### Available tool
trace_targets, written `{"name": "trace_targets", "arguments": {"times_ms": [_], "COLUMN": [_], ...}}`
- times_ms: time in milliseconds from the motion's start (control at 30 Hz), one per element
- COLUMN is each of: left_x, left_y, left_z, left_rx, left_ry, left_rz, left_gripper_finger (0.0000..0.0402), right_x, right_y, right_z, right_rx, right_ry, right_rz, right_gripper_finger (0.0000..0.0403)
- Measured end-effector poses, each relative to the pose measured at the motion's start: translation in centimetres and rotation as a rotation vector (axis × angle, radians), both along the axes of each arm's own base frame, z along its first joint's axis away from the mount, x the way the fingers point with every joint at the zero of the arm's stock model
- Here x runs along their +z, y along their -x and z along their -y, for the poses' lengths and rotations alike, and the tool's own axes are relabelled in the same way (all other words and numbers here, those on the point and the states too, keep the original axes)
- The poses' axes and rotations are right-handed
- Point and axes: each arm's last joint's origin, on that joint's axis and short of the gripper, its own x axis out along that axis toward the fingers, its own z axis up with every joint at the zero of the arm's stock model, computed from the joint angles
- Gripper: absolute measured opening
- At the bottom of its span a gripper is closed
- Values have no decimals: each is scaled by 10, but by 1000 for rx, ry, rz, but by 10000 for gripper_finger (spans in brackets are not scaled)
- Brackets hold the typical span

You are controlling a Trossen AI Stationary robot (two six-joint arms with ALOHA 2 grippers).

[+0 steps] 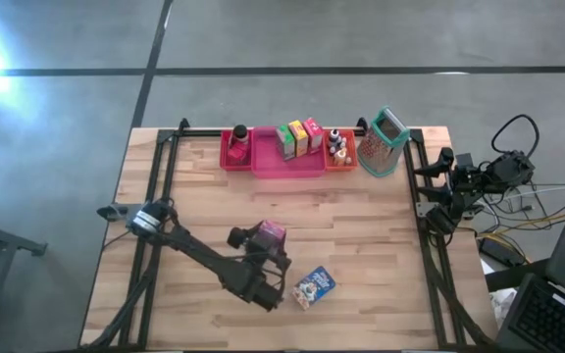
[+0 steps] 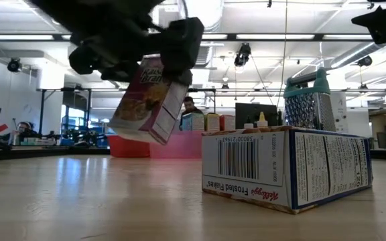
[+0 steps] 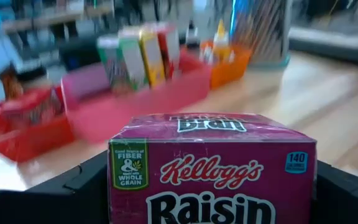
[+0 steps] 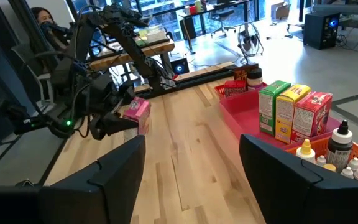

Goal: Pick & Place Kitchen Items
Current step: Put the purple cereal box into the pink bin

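The purple Raisin Bran box [image 2: 151, 100] hangs tilted above the tabletop [image 1: 361, 226], lifted clear of the wood, grasped by the left pincer [image 1: 263, 247], whose fingers press its two sides. In the left wrist view the box [image 3: 211, 171] fills the foreground between the dark fingers [image 3: 73, 186]. The left arm reaches from the tabletop's left edge toward the front middle.

Just beside it to the right, a blue Frosted Flakes box [image 1: 314, 286] lies flat on the wood, apart from the pincer; the low view shows its barcode side [image 2: 287, 167].

Along the far edge sits a row of bins. The red bin [image 1: 230, 157] on the left holds a small dark-capped jar [image 1: 240, 140]. The pink bin [image 1: 287, 163] in the middle holds three upright boxes side by side: green [image 1: 285, 140], yellow [image 1: 299, 136] and red [image 1: 313, 133]. The orange bin [image 1: 341, 161] holds small bottles [image 1: 337, 145]. A grater [image 1: 384, 142] with a teal handle stands just right of the orange bin.

The right pincer [image 4: 191, 168] waits off the tabletop's right edge, near the far corner, its fingers apart with nothing between them, looking across at the bins and the left arm. A person [image 2: 190, 106] sits in the room beyond the tabletop.
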Motion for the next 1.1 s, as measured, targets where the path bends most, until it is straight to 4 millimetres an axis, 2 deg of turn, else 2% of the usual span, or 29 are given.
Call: {"name": "trace_targets", "arguments": {"times_ms": [167, 433, 967, 1100], "left_x": [-20, -49, -67, -68], "left_y": [17, 32, 42, 43], "left_z": [10, 3, -3, -2], "left_rx": [-54, -57, -55, -59], "left_ry": [-170, -174, -162, -163], "left_rz": [108, 154, 174, 171], "left_gripper_finger": [351, 351, 351, 366], "right_x": [0, 0, 0, 0], "right_y": [0, 0, 0, 0], "right_z": [0, 0, 0, 0], "right_rx": [0, 0, 0, 0], "right_ry": [0, 0, 0, 0], "right_rz": [0, 0, 0, 0], "right_gripper_finger": [240, 230, 280, 294]}}
